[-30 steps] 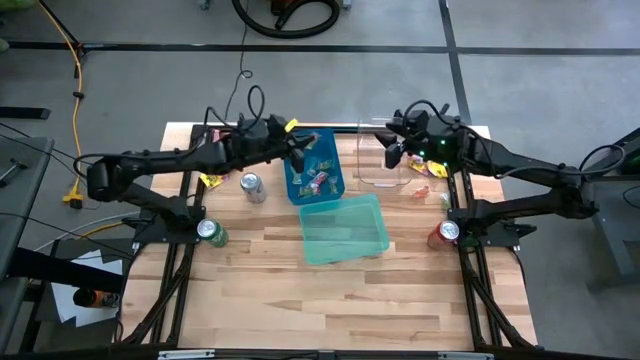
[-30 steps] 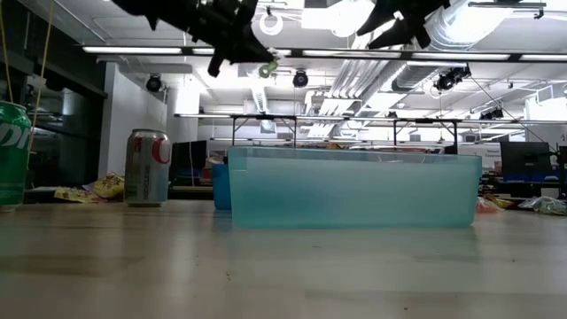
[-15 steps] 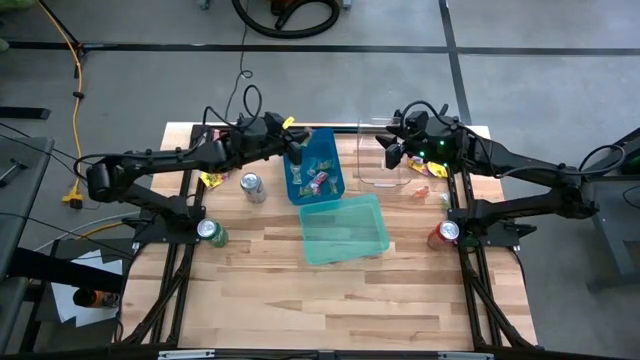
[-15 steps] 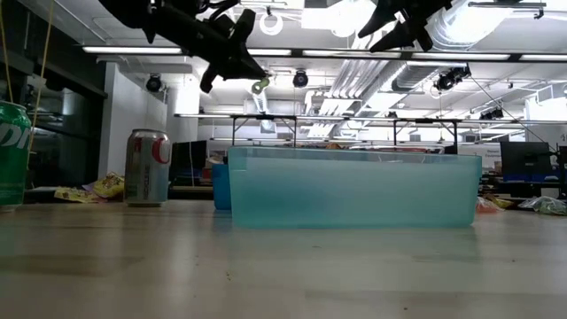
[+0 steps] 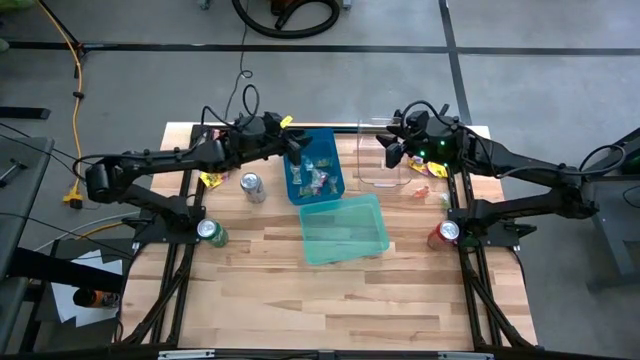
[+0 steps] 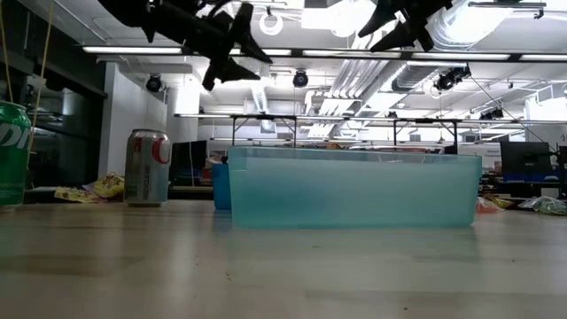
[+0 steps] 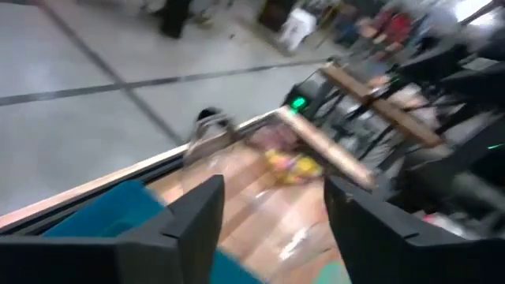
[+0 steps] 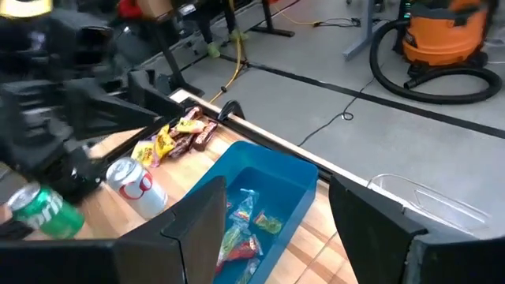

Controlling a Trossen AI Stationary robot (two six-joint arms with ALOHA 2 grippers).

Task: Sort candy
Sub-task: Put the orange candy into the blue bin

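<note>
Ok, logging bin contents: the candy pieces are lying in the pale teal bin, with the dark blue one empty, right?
Reversed. The high view shows the candy pieces in the dark blue bin, and the pale teal bin holds none that I can see.

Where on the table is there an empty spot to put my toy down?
The bare wood in front of the teal bin is widest. Another patch lies between the silver can and the green can. The back is crowded: blue bin, clear bin, candy piles.

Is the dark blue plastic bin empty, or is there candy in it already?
Not empty: the dark blue plastic bin holds several wrapped candy pieces, seen in the high and right wrist views.
</note>
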